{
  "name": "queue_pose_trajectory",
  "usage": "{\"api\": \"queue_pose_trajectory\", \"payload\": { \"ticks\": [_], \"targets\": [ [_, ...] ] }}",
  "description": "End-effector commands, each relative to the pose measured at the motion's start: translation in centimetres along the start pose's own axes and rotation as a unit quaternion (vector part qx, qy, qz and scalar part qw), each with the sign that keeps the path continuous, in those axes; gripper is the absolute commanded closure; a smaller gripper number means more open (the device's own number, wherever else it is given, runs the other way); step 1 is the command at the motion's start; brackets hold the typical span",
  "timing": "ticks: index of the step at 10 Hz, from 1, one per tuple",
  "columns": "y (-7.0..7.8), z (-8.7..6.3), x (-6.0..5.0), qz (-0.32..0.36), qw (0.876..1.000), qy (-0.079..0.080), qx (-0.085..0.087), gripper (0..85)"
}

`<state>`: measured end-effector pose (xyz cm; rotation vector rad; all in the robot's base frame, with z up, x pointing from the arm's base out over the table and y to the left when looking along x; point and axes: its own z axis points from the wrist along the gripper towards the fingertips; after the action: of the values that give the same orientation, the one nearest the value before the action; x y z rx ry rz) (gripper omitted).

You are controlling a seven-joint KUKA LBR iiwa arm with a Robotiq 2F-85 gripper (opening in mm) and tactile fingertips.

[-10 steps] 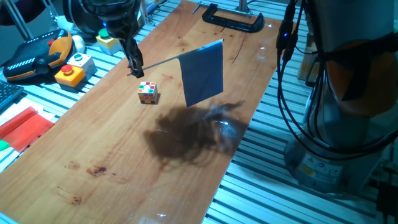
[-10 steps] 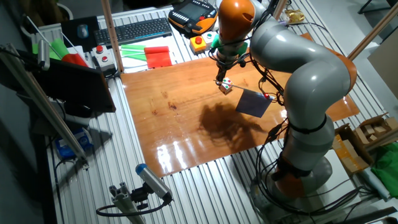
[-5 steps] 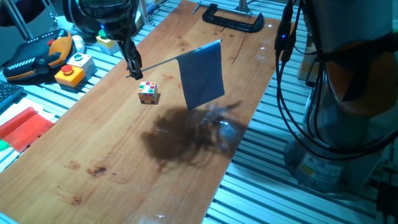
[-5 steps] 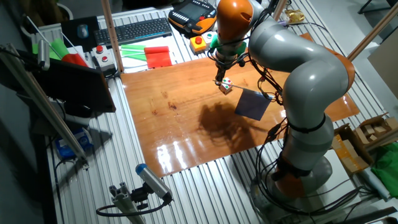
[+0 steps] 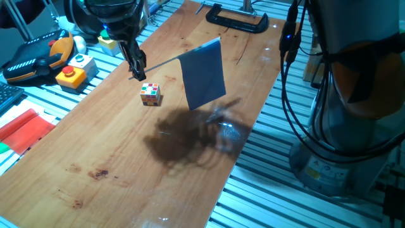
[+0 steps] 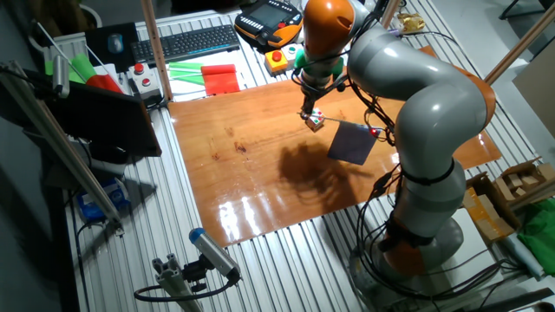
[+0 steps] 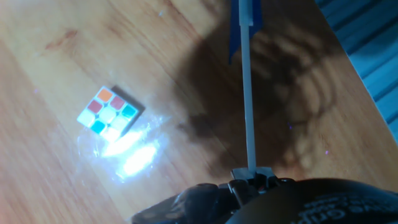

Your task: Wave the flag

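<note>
The flag (image 5: 202, 73) is a blue cloth on a thin white stick, held in the air above the wooden table (image 5: 95, 145). My gripper (image 5: 137, 69) is shut on the stick's left end, and the cloth hangs out to the right. In the other fixed view the flag (image 6: 350, 143) hangs beside the arm, below my gripper (image 6: 304, 113). The hand view looks along the white stick (image 7: 247, 99) from my gripper (image 7: 252, 175) to the blue cloth (image 7: 239, 18) at the top edge.
A small multicoloured puzzle cube (image 5: 150, 94) lies on the table just below the gripper, also seen as the cube (image 7: 108, 114). A black clamp (image 5: 237, 19) sits at the far end. A button box (image 5: 71, 71) and a red sheet (image 5: 22, 130) lie off the left edge.
The flag's cloth has swung slightly up and to the left over the last second. The gripper stays shut on the stick and has barely shifted.
</note>
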<state>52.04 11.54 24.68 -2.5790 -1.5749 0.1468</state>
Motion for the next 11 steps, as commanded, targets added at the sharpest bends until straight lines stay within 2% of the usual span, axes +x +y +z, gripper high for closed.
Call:
{"api": "queue_pose_trajectory", "payload": {
  "ticks": [1,3,5,7,9,11],
  "targets": [
    [-0.03,-0.04,0.01,-0.11,0.994,-0.014,-0.001,84.3],
    [-0.01,-0.26,-0.2,-0.237,0.971,-0.031,0.001,84.3],
    [0.17,-0.28,-0.21,-0.356,0.934,-0.037,-0.002,84.3],
    [0.33,-0.33,-0.29,-0.46,0.887,-0.045,0.001,84.3],
    [0.36,-0.35,-0.28,-0.532,0.845,-0.054,0.01,84.3],
    [0.59,-0.39,-0.38,-0.611,0.788,-0.072,0.019,84.3]
  ]
}}
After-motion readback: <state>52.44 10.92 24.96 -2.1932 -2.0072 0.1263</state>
